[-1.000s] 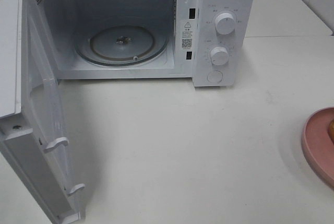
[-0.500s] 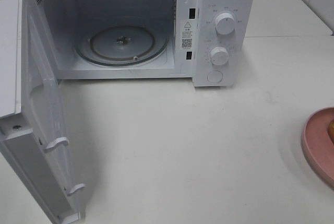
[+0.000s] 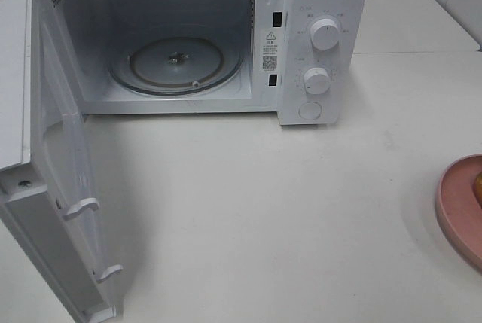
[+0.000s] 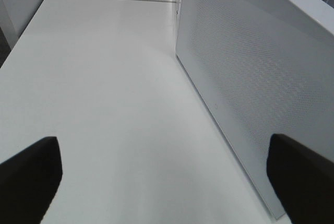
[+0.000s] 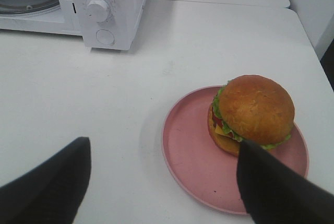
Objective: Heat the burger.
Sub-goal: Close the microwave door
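Nothing's moved since the earlier frames — the overhead view looks identical, no arm in it, so both arms are just parked off the edges.

Biggest thing first: the table, white and bare across the middle. Then the microwave with its door swung wide open and the glass turntable bare inside, well away from the right tool. The left tool sits right beside the outer face of that door, fingers spread wide with nothing between them.

The right tool is also spread wide and empty, hovering above the table. The pink plate lies partly between its fingers, and the burger sits on the plate, just ahead of the far-side finger, off to one side of the plate's middle.

My guess on handling: it's light but soft and stacked, so the layers could slide or squash. The glossy bun looks slippery too. I'd come in low from the sides, closing gently across the patty and cheese layers rather than the dome — or grab the plate by its rim and carry both.
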